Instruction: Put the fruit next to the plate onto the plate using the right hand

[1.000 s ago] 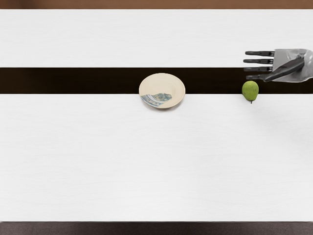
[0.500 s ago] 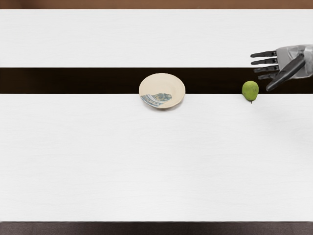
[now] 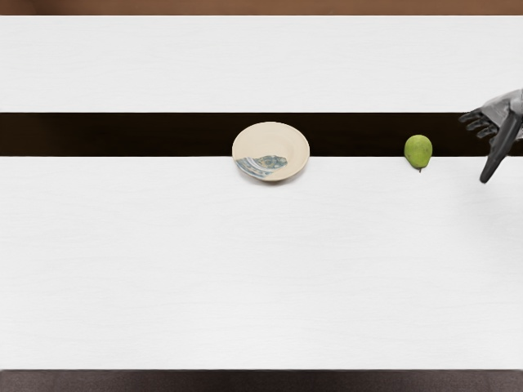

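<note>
A green pear [image 3: 418,152] rests at the far edge of the white table, well to the right of the plate. The cream plate [image 3: 270,150], with a blue-green pattern on its near side, holds nothing. My right hand [image 3: 493,135] shows at the picture's right edge, to the right of the pear and apart from it. Its fingers are spread and its thumb points down, and it holds nothing. The left arm is out of sight.
The white table [image 3: 245,261] spreads wide in front of the plate and pear. A dark gap [image 3: 122,135] runs across behind them, with a second white surface [image 3: 245,65] beyond it.
My right hand has pulled back to the right and dropped a little, away from the pear, so that only part of it shows. The pear and plate have not moved.
</note>
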Controlling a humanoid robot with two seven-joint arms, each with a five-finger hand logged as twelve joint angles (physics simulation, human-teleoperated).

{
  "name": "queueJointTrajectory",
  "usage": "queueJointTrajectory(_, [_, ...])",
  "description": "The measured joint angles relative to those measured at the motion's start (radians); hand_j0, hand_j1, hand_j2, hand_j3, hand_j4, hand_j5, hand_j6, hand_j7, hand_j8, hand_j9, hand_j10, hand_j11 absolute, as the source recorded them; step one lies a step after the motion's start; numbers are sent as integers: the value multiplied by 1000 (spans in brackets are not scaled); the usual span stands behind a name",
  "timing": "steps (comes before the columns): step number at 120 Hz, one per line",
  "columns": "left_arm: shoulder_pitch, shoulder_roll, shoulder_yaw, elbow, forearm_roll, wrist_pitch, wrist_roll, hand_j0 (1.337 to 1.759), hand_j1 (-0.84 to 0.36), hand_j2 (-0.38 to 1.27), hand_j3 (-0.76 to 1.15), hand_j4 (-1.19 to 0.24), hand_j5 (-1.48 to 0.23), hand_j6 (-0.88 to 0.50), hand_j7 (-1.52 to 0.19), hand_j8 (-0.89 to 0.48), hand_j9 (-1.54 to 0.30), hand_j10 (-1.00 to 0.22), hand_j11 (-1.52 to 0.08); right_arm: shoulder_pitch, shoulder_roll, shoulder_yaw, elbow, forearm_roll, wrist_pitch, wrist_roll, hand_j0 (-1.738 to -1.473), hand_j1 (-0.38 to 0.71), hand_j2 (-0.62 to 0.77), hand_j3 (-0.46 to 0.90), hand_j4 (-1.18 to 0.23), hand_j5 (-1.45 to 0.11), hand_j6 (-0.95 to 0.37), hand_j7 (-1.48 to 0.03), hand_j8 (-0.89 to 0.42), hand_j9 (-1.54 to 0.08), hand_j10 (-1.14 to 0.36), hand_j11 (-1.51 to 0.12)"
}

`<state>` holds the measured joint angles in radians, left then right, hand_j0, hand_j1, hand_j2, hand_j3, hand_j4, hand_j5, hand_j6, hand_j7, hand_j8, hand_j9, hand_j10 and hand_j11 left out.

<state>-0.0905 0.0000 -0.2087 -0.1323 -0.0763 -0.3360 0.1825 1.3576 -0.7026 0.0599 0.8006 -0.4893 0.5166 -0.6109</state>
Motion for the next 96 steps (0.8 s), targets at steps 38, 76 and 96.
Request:
queueJointTrajectory(38, [0,0,-1,0,0,0,0,1658,332,3,0,-14,-18,-14,-18,-14,-18,-14,-18,19,141,-36,14,-251,-171,0,-1658,-349,0,0,-3,0,-4,0,-3,0,-2,0])
queueJointTrajectory(76, [0,0,-1,1,0,0,0,1658,332,3,0,-14,-18,-14,-18,-14,-18,-14,-18,-4,221,-83,46,-316,-345,0,-1658,-254,-15,0,-84,-105,-85,-104,-84,-105,-83,-104])
queueJointTrajectory(96, [1,0,-1,1,0,0,0,1658,332,3,0,-14,-18,-14,-18,-14,-18,-14,-18,-18,229,-135,106,-349,-458,0,-1658,-190,-26,0,-137,-174,-139,-173,-137,-174,-136,-174])
